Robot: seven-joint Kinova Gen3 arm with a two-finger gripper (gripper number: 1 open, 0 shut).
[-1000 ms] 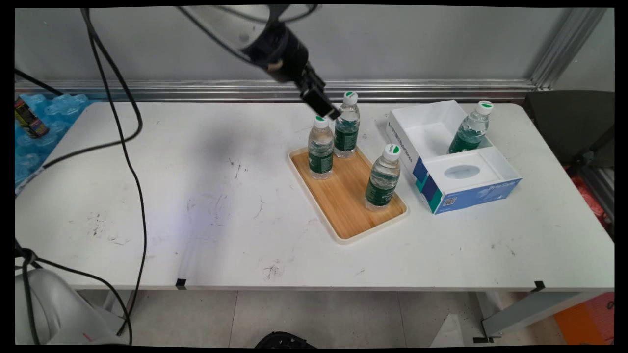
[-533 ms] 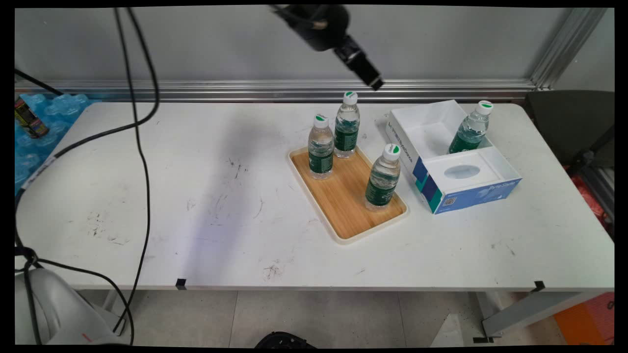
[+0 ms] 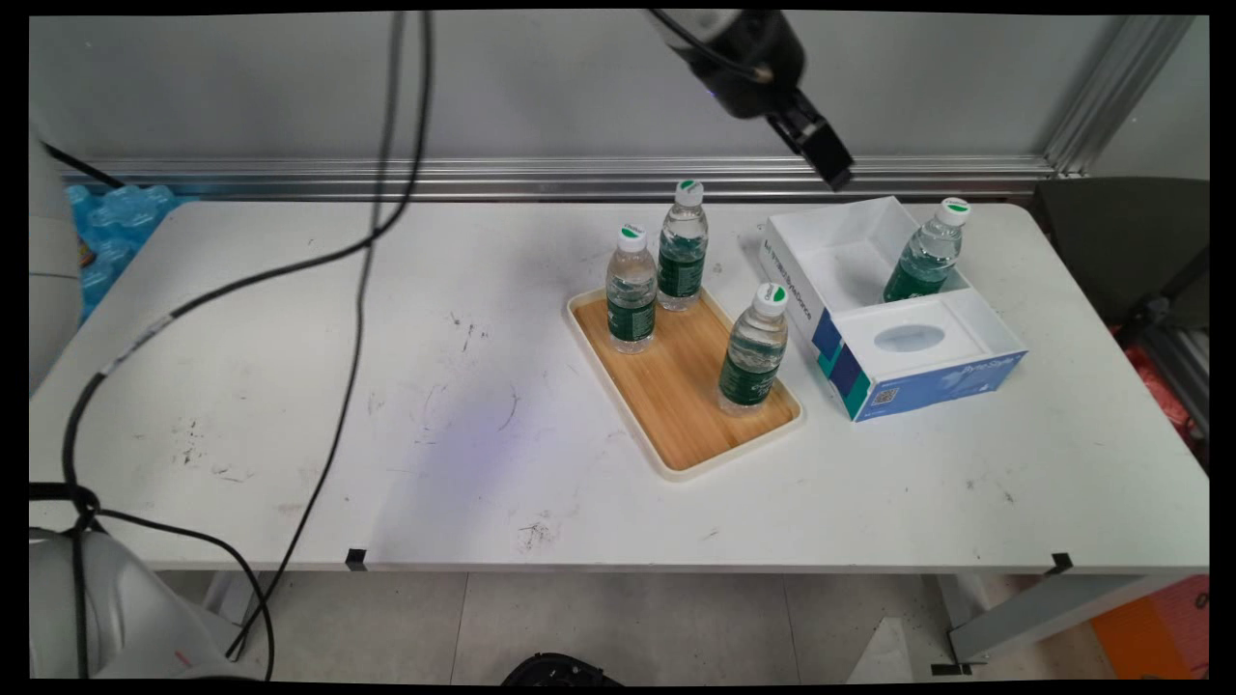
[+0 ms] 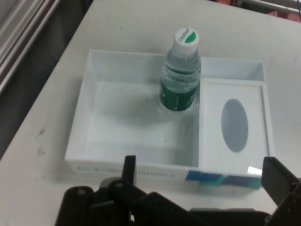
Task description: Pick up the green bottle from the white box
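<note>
Tool [image 4: 200, 176] open and empty, high above box [image 4: 136, 155], bottle [image 4: 181, 75] inside

Black gripper [image 3: 838, 174]; white desk [image 3: 290, 386] with dark scuffs. Clear bottles [image 3: 632, 290] wear green labels and white-and-green caps. Tray [image 3: 676, 405]: tan wood grain, cream rim. Box [image 3: 850, 251]: white, blue-and-teal sides.

One bottle [image 4: 180, 75] stands against the box's [image 4: 84, 117] divider; its remaining open compartment lies unobstructed.
</note>
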